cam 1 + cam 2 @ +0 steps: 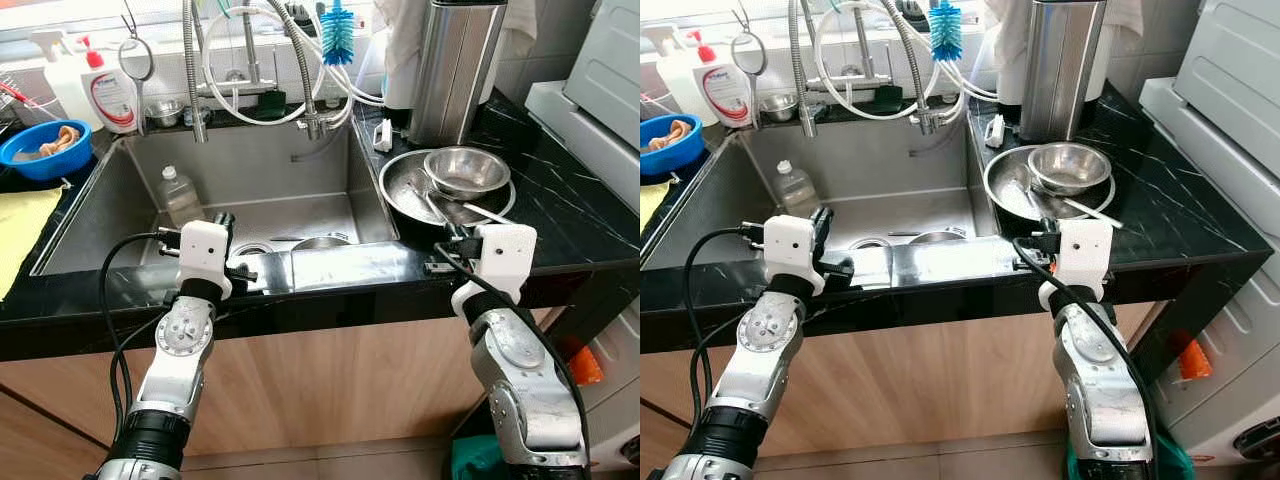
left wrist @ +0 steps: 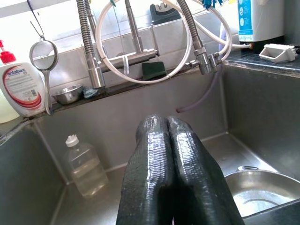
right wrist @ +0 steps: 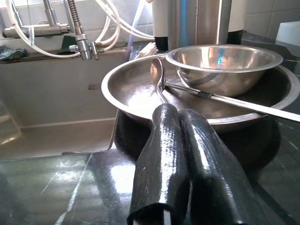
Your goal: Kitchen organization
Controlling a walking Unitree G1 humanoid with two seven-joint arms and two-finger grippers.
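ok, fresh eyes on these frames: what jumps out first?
Probably the stacked steel: a small bowl sitting in a wide shallow pan with a ladle, on the black counter right of the sink. The right hand sits shut at the counter's front edge, just short of the pan. The left hand, also shut, pokes over the sink's front rim, near a clear plastic bottle standing in the basin.

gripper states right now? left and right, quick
Left gripper: closed, holding nothing, above the sink.
Right gripper: closed, holding a metal spoon, near the large bowl.
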